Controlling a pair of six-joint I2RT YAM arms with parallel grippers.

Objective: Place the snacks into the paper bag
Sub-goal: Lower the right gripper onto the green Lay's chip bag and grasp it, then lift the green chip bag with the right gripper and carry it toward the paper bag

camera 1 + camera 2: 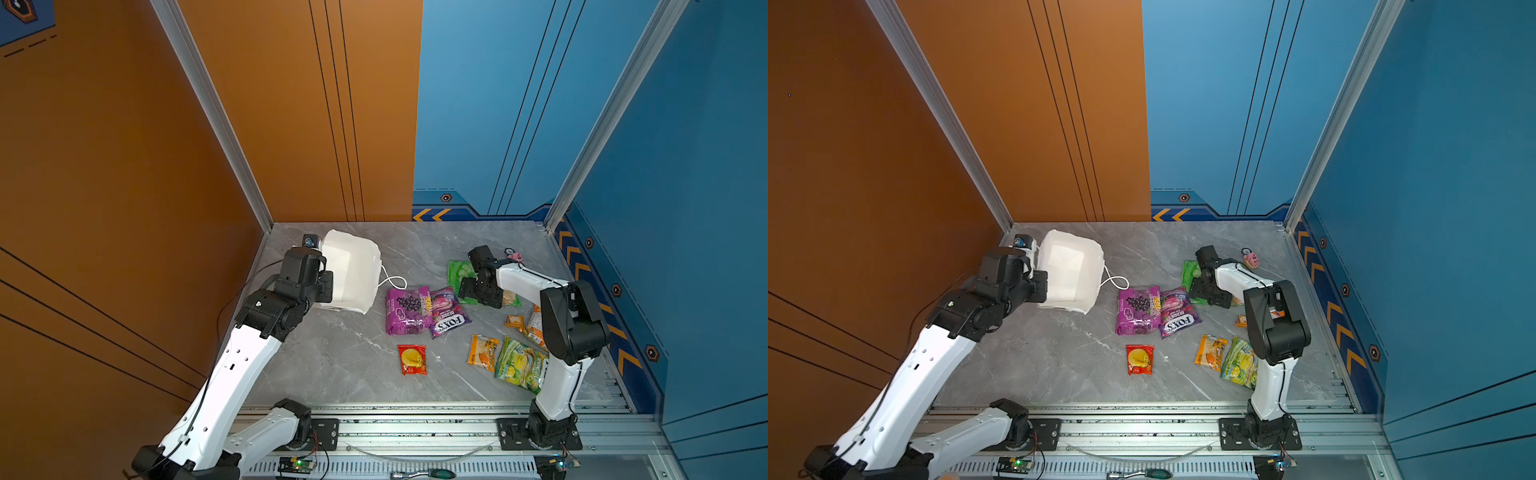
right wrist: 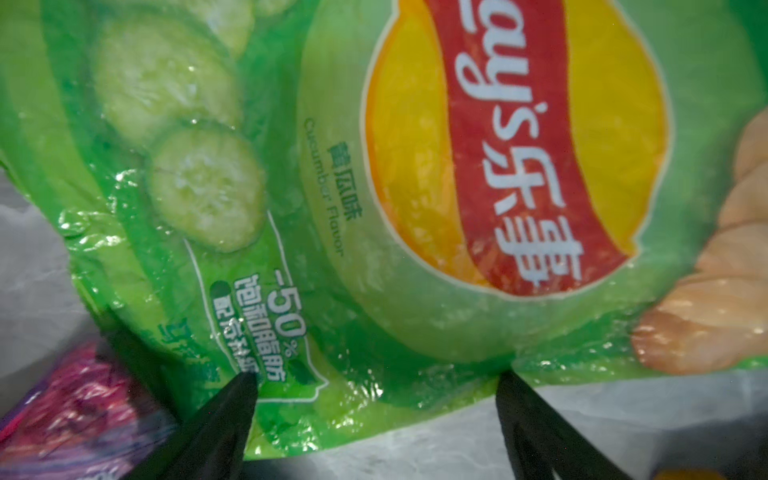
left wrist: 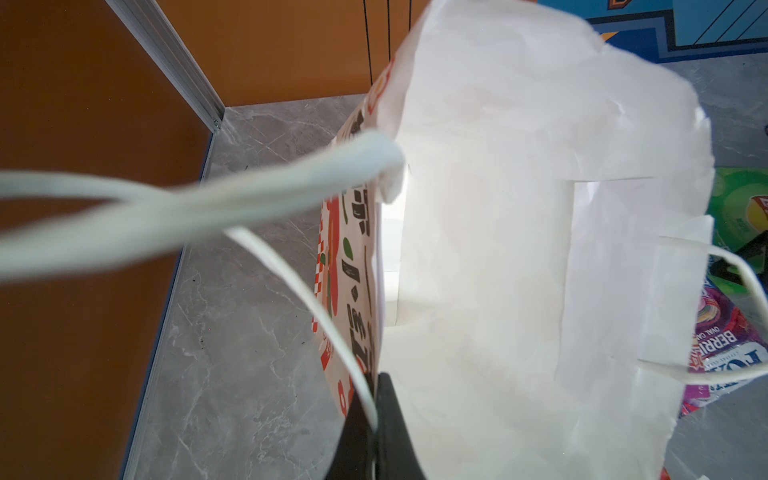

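At the back left of the table, the paper bag is held with its mouth open, its rim pinched by the left gripper. Over the green crisp packet, the right gripper is spread wide, nothing grasped, fingers set at the packet's edge. A purple grape packet and a red packet are laid loose nearby.

The paper bag is plain white inside, with white cord handles; its outer side carries red, green and black print. The chip packet is bright green with pale cucumber slices and a red-and-yellow logo. Others: purple grape packet, purple candy packet lettered white, red packet with a yellow circle, orange packet, green-yellow packet. The table is grey, marble-veined
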